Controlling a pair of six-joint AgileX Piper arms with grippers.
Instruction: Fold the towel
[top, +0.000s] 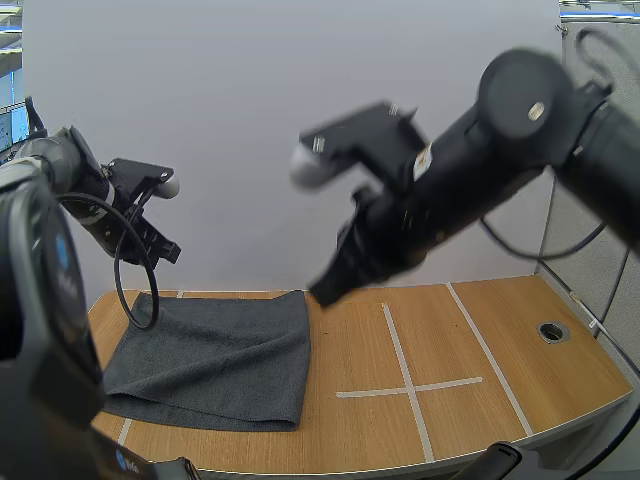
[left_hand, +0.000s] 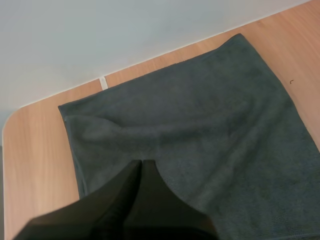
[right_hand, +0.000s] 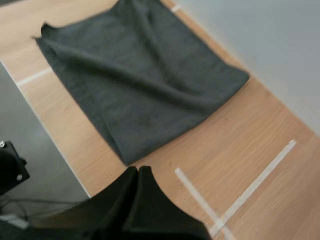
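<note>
the towel (top: 215, 355) is dark grey cloth, matt, with a soft, faintly fuzzy nap. the counter (top: 500, 340) is pale wood, smooth with a slight sheen, crossed by strips of matt white tape (top: 405, 375). the left tool (left_hand: 141, 165) and right tool (right_hand: 138, 171) look like matt black plastic.

No writing or numbers can be read on the towel (top: 215, 360) or table (top: 520, 340).

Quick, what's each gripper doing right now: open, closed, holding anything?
Left gripper: closed, holding nothing, raised over the towel.
Right gripper: closed, holding nothing, raised near the towel's edge.
</note>
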